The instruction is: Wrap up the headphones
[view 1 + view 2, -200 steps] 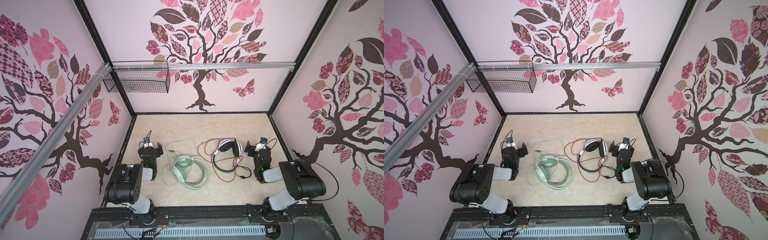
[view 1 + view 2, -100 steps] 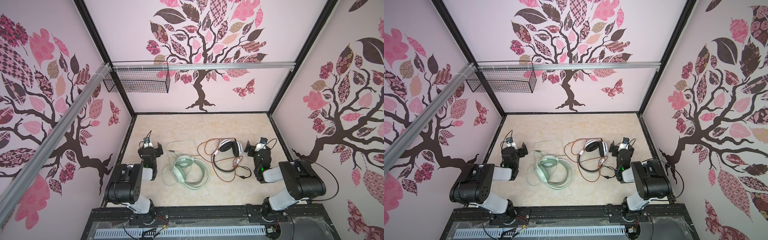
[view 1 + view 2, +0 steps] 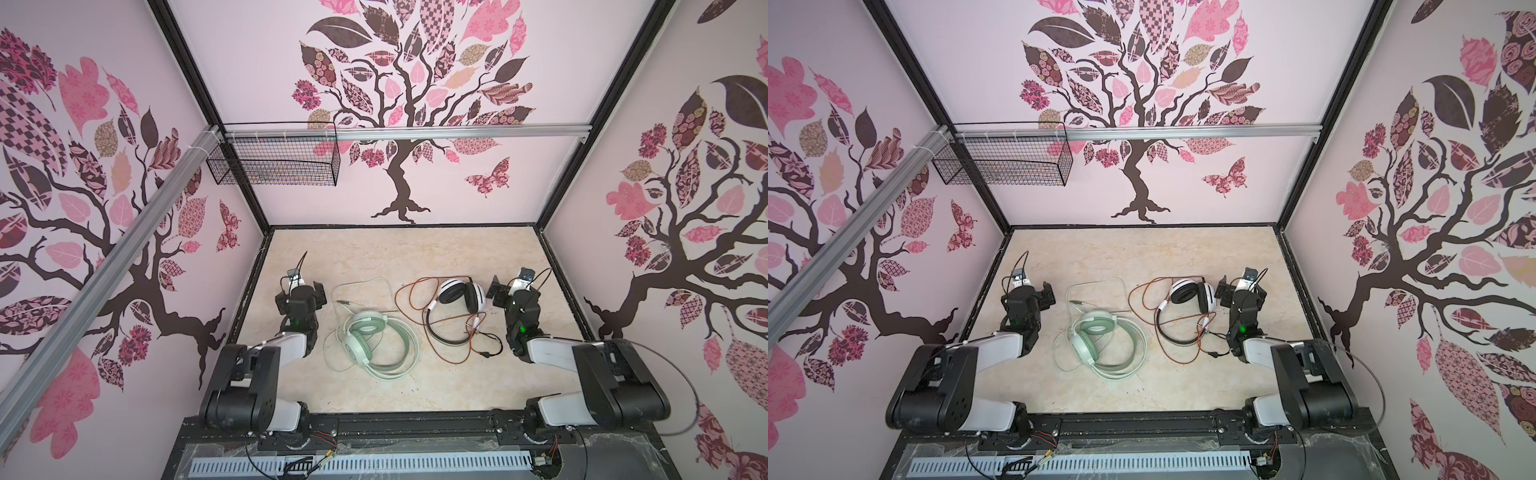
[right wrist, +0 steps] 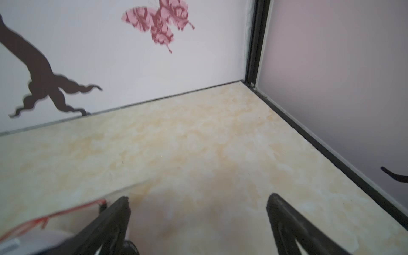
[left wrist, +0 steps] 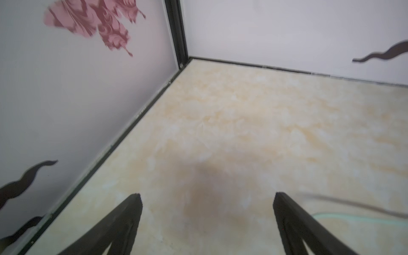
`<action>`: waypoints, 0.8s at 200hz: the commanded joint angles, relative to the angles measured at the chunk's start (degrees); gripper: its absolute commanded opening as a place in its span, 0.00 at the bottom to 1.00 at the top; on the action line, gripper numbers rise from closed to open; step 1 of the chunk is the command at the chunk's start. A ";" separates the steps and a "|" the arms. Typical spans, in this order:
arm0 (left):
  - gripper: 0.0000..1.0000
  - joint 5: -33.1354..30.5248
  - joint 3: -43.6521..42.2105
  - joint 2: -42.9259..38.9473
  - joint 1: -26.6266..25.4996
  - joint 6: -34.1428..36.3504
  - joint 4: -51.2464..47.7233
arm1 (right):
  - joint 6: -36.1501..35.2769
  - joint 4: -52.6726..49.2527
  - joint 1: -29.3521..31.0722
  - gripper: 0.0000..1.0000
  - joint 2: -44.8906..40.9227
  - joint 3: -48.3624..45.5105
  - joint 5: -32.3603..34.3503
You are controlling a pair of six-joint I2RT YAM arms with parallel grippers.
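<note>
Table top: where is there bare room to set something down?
The table is bare along the back wall and in a strip by the front rail. Crowded: the middle, where the mint-green headphones and white-and-black headphones spread their cables.

Three pale pink walls close in a cream, marble-patterned floor (image 3: pixel 395 249). The back wall (image 3: pixel 249 83) carries a large dark brown tree sticker (image 3: pixel 401 183) with pink and patterned leaves, and a butterfly sticker (image 3: pixel 488 180) beside the trunk. The left wall (image 3: pixel 124 41) and right wall (image 3: pixel 648 83) show similar branches and leaves. Black corner posts (image 3: pixel 178 54) stand where the walls meet, and a black strip (image 3: pixel 399 225) edges the floor. A silver rail (image 3: pixel 457 133) crosses the back wall, with a black wire basket (image 3: pixel 274 164) hanging at its left end. A second silver rail (image 3: pixel 104 257) slants along the left wall. The light is soft and even.
</note>
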 commanded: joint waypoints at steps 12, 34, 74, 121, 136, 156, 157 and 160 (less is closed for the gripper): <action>0.96 7.95 18.66 -6.18 -4.83 -15.61 -31.51 | 19.97 -18.74 -0.81 0.99 -11.48 6.68 -8.80; 0.97 9.00 21.47 -7.65 -20.83 -6.93 -33.95 | 22.96 -23.35 -0.59 1.00 -12.13 9.16 -17.69; 0.96 10.19 17.84 -16.26 -24.59 -8.74 -40.43 | 13.62 -49.61 14.91 0.99 -0.08 26.64 -23.36; 0.97 14.32 20.45 -23.47 -20.22 -14.02 -55.73 | 2.08 -64.47 31.10 1.00 9.95 37.44 -29.81; 0.97 12.26 20.93 -26.21 -20.19 -16.22 -59.75 | -0.04 -65.34 31.73 0.99 12.65 39.98 -35.01; 0.96 11.39 20.90 -30.03 -20.02 -17.53 -64.01 | -5.01 -65.22 32.37 0.99 16.85 42.29 -40.69; 0.96 11.40 21.05 -30.15 -20.02 -17.65 -64.32 | -5.35 -65.22 32.41 0.99 17.12 42.44 -41.10; 0.96 11.42 21.17 -30.71 -20.02 -17.96 -65.17 | -6.16 -65.26 32.54 0.99 17.67 42.61 -41.95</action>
